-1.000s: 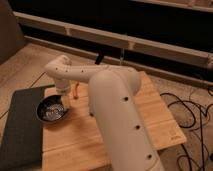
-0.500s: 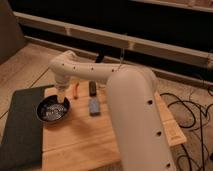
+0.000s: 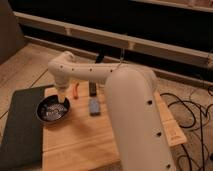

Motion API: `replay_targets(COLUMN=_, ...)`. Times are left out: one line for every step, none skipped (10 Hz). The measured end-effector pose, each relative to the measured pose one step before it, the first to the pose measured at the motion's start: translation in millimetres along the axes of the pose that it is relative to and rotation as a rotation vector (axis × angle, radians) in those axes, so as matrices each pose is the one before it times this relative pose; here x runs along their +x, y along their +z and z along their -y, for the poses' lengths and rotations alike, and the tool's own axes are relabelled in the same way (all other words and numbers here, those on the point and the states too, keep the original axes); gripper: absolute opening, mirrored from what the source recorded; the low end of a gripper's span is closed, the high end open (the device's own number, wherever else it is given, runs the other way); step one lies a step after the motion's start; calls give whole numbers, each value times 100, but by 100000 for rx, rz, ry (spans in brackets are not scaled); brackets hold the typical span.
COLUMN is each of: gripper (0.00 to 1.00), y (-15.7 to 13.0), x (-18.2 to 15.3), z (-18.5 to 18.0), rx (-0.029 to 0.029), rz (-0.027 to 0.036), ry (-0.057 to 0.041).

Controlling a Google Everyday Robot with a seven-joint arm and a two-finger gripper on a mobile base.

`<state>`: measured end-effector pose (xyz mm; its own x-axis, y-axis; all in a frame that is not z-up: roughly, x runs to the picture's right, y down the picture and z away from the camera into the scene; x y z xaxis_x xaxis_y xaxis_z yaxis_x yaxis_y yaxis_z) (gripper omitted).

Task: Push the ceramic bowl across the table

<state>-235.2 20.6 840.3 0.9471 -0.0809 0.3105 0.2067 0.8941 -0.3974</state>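
One white robot arm is raising its gripper (image 3: 61, 97) above the far rim of the ceramic bowl (image 3: 52, 110), sitting at the table's (image 3: 80, 140) left edge in the frame's left-centre, leaving nearly the whole crossing undone.

My arm (image 3: 125, 100) fills the right and centre of the frame and reaches toward the upper left. My gripper (image 3: 61, 96) hangs at the ceramic bowl's (image 3: 52, 111) far rim. The bowl sits at the left edge of the table (image 3: 85, 142), partly over the mat (image 3: 20, 125) lying to the left. Just right of the bowl lies a small block (image 3: 94, 105); behind it, toward the frame's top, two more small things (image 3: 84, 89) lie side by side. Cables (image 3: 192, 115) trail over the floor at the right.
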Motion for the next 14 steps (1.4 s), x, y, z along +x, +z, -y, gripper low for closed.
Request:
replay_targets(gripper=65, y=-547, x=2228, z=-417, rx=3982, rz=-4281, ry=1529)
replay_targets(gripper=65, y=-374, x=1815, z=-876, rx=3127, rz=-2392, ry=2974)
replay_targets(gripper=65, y=-8, x=676, z=-716, rx=1069, rz=-539, ry=1929)
replay_targets(gripper=65, y=292, x=591, z=-1096, rx=220, rz=159, ry=3254)
replay_targets(gripper=65, y=558, x=258, z=-1066, rx=-1074, rz=599, ry=3076)
replay_targets(gripper=65, y=1061, x=-70, z=-1365, rx=-2386, rz=646, ry=2621)
replay_targets(gripper=65, y=800, x=-278, z=-755, rx=-1845, rz=196, ry=664)
replay_targets(gripper=65, y=1102, x=-511, z=-810, rx=-2745, rz=-25, ry=476)
replay_targets(gripper=65, y=1065, x=-413, z=-475, rx=-2779, rz=-218, ry=87)
replay_targets(gripper=65, y=1052, x=-229, z=-138, rx=-2668, rz=-849, ry=-562)
replay_targets(gripper=65, y=712, x=-235, z=-94, rx=-2250, rz=-470, ry=-150)
replay_targets(gripper=65, y=1193, x=-630, z=191, rx=-2966, rz=-754, ry=-1223)
replay_targets(gripper=65, y=738, x=-925, z=296, rx=-1609, rz=128, ry=-1441)
replay_targets(gripper=65, y=514, x=-1485, z=645, rx=-420, rz=1348, ry=-2046)
